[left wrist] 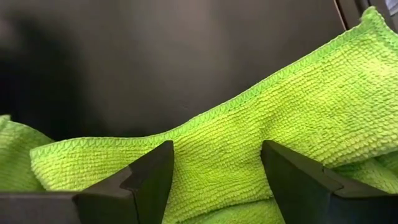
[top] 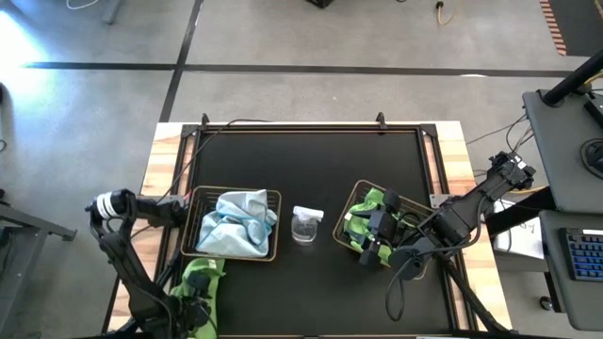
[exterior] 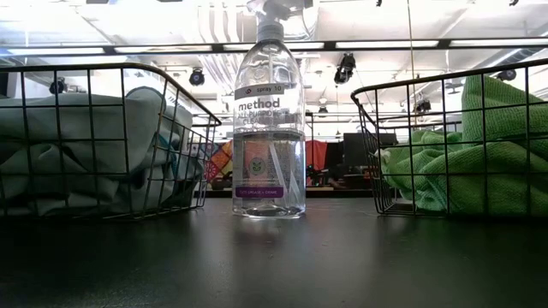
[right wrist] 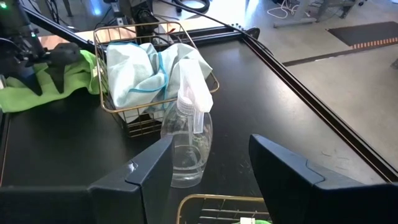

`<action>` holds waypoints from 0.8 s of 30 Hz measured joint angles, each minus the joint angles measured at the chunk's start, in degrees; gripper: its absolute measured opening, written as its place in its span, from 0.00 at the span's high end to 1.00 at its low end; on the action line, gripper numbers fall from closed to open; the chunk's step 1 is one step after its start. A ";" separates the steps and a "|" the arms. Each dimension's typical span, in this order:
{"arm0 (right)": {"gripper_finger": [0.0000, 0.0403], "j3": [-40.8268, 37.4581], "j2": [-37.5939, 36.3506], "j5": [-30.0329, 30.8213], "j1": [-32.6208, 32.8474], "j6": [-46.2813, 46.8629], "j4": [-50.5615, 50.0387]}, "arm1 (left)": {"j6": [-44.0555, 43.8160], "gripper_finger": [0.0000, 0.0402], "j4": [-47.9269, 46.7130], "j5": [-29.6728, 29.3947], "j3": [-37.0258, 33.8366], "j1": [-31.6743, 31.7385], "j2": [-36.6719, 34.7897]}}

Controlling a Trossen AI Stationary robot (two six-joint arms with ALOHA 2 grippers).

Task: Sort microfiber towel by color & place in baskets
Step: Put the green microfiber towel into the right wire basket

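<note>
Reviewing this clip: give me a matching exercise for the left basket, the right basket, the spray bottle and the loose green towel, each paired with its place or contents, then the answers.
Things:
1. left basket
2. right basket
3. spray bottle
4. loose green towel

Descriptions:
A. stands between the two baskets
B. holds pale blue towels
C. lies at the table's near left edge, under the open left gripper
D. holds lime green towels, with the open right gripper above it

Pairs: 1-B, 2-D, 3-A, 4-C

Spray bottle [exterior: 269, 120] label reads "method" (smaller print illegible).
</note>
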 joint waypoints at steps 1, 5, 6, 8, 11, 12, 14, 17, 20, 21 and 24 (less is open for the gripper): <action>0.50 0.00 0.00 0.00 0.00 0.00 0.00 | -0.18 0.43 -0.37 -0.36 0.29 0.00 0.02; 0.50 0.00 0.00 0.00 0.00 0.00 0.02 | -3.94 0.43 -0.45 -1.68 0.54 0.04 -0.16; 0.50 0.00 0.00 0.00 0.00 0.00 0.02 | -5.62 0.43 -0.47 -1.81 0.54 0.15 -0.34; 0.50 0.00 0.00 0.00 0.00 0.00 0.02 | -9.72 0.43 1.29 -1.38 0.64 0.49 -0.57; 0.50 0.00 0.00 0.00 0.00 0.01 0.02 | -11.21 0.43 1.48 -1.14 1.01 0.55 -0.84; 0.50 0.00 0.00 0.00 0.00 0.02 0.04 | -10.85 0.43 1.50 -1.16 0.92 0.59 -0.74; 0.50 0.00 0.00 0.00 0.00 0.04 0.03 | -10.58 0.43 2.06 -1.26 0.92 0.70 -0.71; 0.50 0.00 0.00 0.00 0.00 1.04 0.00 | -11.24 0.43 2.29 -1.11 0.92 0.74 -0.86; 0.50 0.00 0.00 0.00 0.00 1.47 0.00 | -10.66 0.43 2.27 -1.13 0.92 0.77 -0.86; 0.50 0.00 0.00 0.00 0.00 1.49 0.00 | -10.14 0.43 2.10 -1.13 0.92 0.79 -0.86; 0.50 0.00 0.00 0.00 0.00 1.49 -0.01 | -7.32 0.43 2.09 -1.16 0.92 0.85 -0.86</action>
